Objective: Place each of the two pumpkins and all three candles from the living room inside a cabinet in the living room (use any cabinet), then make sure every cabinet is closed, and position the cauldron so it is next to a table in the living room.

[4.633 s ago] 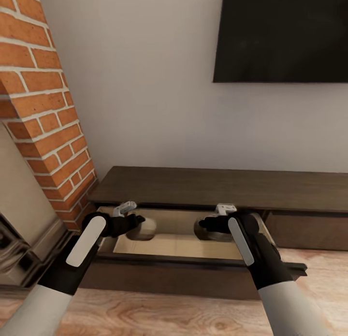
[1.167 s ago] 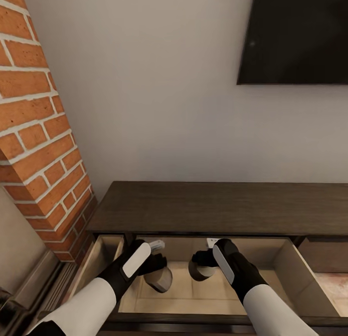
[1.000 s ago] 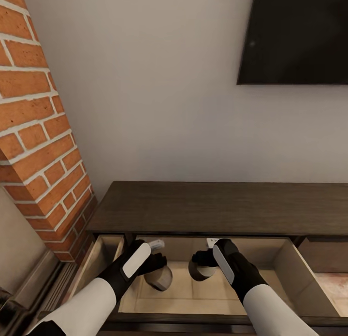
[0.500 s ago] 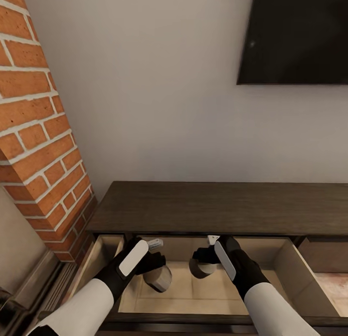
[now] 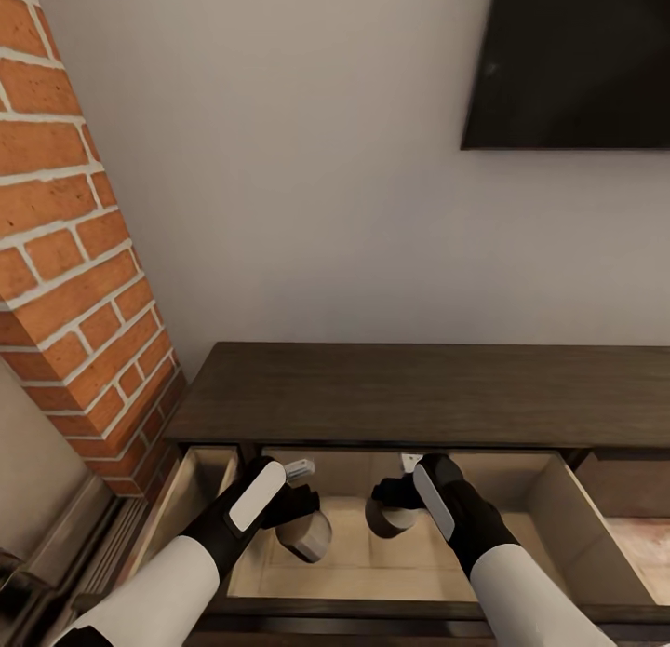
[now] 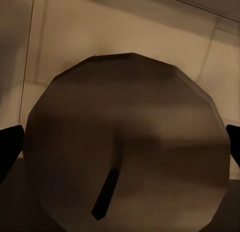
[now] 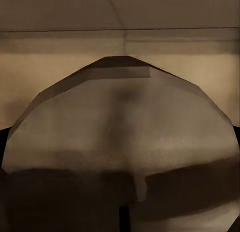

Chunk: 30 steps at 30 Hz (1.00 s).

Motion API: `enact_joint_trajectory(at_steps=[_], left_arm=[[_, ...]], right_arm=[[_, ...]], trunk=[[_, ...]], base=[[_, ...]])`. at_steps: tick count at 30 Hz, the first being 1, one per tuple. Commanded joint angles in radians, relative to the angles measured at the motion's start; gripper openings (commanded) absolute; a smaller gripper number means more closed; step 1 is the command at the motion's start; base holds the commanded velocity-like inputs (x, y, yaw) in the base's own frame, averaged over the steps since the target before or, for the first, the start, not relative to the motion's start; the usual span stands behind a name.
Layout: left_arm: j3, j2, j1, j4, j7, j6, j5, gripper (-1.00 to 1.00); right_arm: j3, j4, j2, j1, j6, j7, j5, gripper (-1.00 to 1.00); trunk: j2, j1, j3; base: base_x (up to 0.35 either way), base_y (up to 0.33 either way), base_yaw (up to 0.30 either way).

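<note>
Both pincers are closed on candles: the left gripper (image 5: 300, 515) holds one candle (image 5: 305, 537) tilted over the open drawer (image 5: 596, 545) toward its left end, the right gripper (image 5: 389, 498) another (image 5: 385, 521) near the middle. Neither looks released yet — so, judging by this, two candles are nearly stowed, while the third candle, both pumpkins, the closing and the cauldron remain. Dark-brown cabinet (image 5: 419, 391) stands against a pale wall, brick chimney (image 5: 74, 256) at its left end, a black screen (image 5: 572, 60) above.

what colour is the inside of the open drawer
Pale beige inside the drawer, against the dark-brown cabinet. The head view shows it best.
</note>
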Motion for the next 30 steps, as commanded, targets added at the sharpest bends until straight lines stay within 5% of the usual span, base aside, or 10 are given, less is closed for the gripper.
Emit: enact_joint_trajectory(at_steps=[1,14,21,30], left_arm=[[-0.003,0.000,-0.001,-0.001,0.010,0.000,0.011,-1.00],[-0.003,-0.002,-0.022,0.007,0.008,0.006,0.011,-1.00],[-0.011,-0.021,-0.137,0.177,-0.075,-0.002,0.007,-1.00],[-0.015,-0.028,-0.161,0.229,-0.096,-0.004,-0.014,-1.00]], right_arm=[[0.002,0.001,0.000,-0.001,0.003,-0.010,-0.011,-1.00],[-0.001,0.010,0.000,-0.004,0.004,-0.012,-0.010,-1.00],[-0.001,0.135,0.013,-0.054,0.002,-0.018,-0.008,-1.00],[-0.001,0.198,0.019,-0.090,0.001,-0.020,-0.008,-1.00]], trunk=[[-0.001,0.000,-0.005],[-0.004,0.006,-0.055],[-0.005,0.009,-0.082],[-0.008,0.013,-0.117]], base=[[0.000,0.000,0.000],[0.000,0.000,0.000],[0.000,0.000,0.000],[0.000,0.000,0.000]])
